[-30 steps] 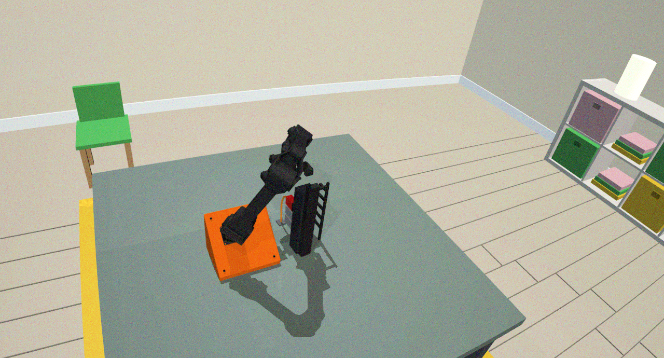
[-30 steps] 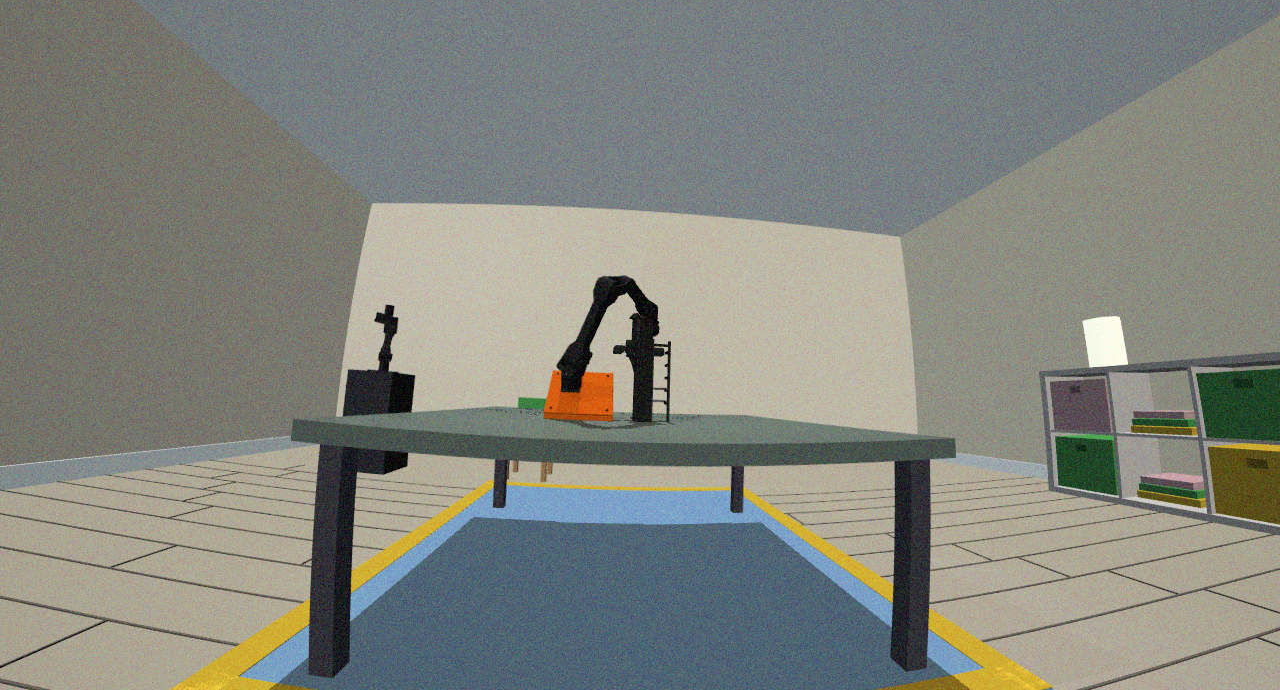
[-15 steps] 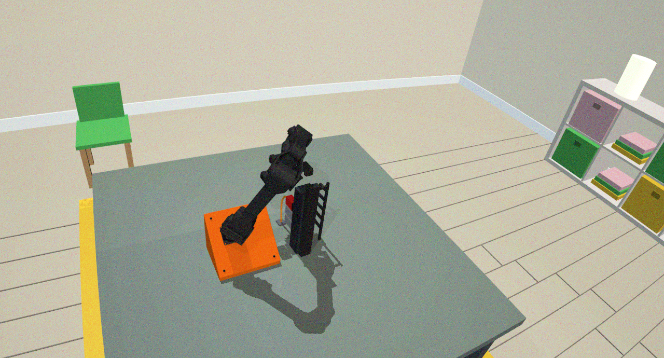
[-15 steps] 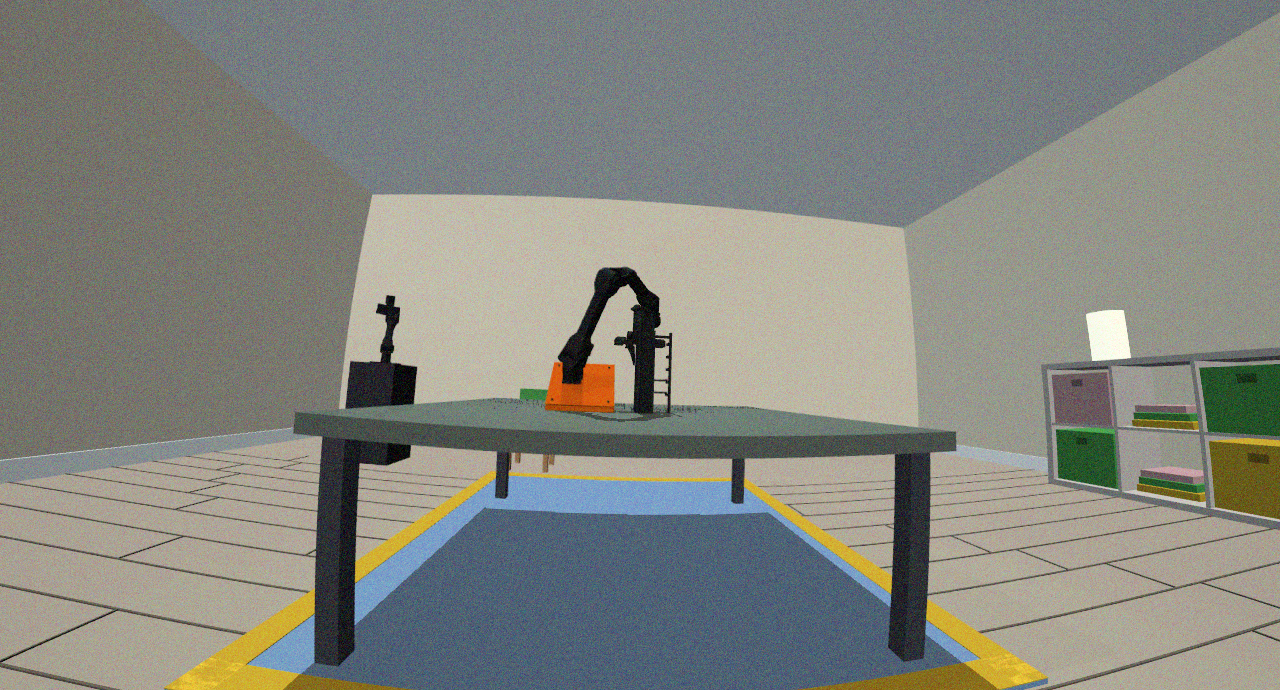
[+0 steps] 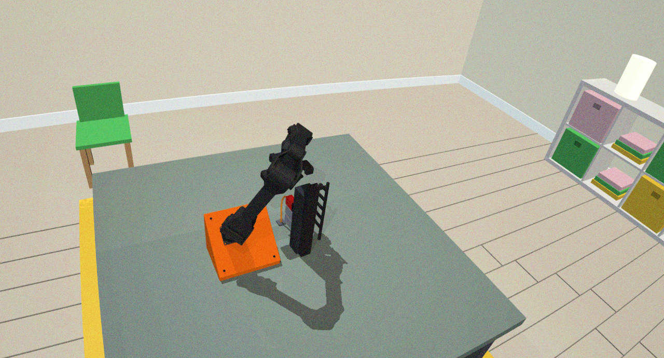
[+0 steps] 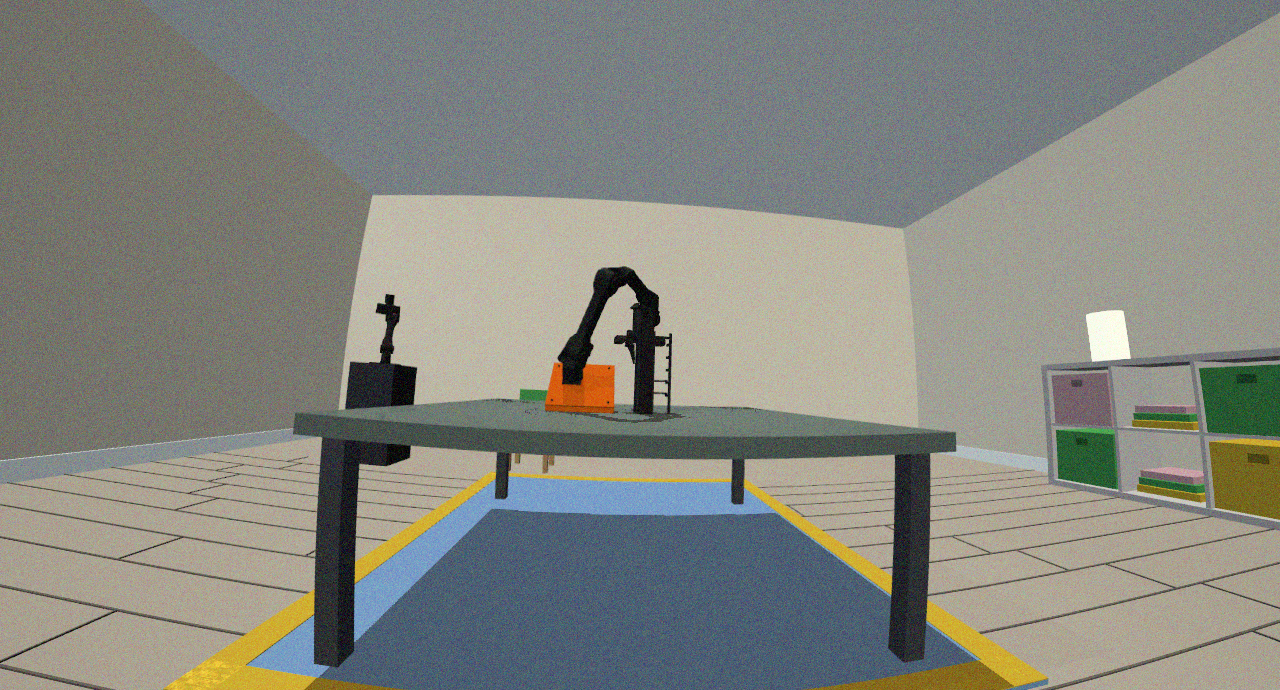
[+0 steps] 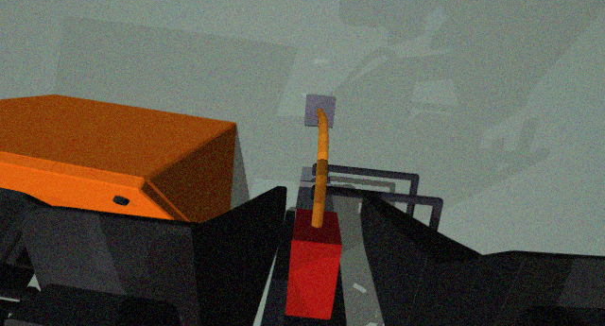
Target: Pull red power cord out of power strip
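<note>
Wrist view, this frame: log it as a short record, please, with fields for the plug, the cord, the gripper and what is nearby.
plug: red plug, a block lying between the two fingers
cord: orange cord runs from the plug's end to a small grey square on the table
gripper: gripper open; a gap shows between the plug and the finger on its right in the image
nearby: orange base at image left; dark ladder-like frame beyond the fingers
release: fingers flank the plug, hand not yet taken away
</note>
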Tool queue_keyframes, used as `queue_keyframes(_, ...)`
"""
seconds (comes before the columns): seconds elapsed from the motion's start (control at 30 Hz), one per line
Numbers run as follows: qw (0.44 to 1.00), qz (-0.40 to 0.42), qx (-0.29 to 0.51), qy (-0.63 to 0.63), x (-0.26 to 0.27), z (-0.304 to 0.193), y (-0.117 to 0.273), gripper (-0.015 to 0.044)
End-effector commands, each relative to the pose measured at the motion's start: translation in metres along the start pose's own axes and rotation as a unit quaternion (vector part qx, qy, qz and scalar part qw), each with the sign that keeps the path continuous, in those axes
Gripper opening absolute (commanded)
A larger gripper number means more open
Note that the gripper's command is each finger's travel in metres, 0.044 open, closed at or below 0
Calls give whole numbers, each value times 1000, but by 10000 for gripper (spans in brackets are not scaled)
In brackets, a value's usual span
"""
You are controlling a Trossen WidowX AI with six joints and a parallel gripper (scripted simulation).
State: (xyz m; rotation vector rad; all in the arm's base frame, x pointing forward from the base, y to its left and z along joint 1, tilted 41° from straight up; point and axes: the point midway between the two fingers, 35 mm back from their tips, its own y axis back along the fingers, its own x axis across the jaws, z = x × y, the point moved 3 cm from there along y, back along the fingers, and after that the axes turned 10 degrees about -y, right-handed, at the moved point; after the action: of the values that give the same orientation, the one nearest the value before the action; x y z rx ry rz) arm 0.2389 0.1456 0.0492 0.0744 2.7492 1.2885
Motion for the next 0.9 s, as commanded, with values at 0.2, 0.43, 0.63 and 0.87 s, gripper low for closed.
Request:
queue_keyframes(0.2,1000,-2,2,3,-3,-17,1,160)
queue_keyframes(0.43,1000,-2,2,3,-4,-28,1,160)
queue_keyframes(0.63,1000,-2,3,3,-5,-38,0,160)
queue_keyframes(0.87,1000,-2,3,3,-5,-39,-2,160)
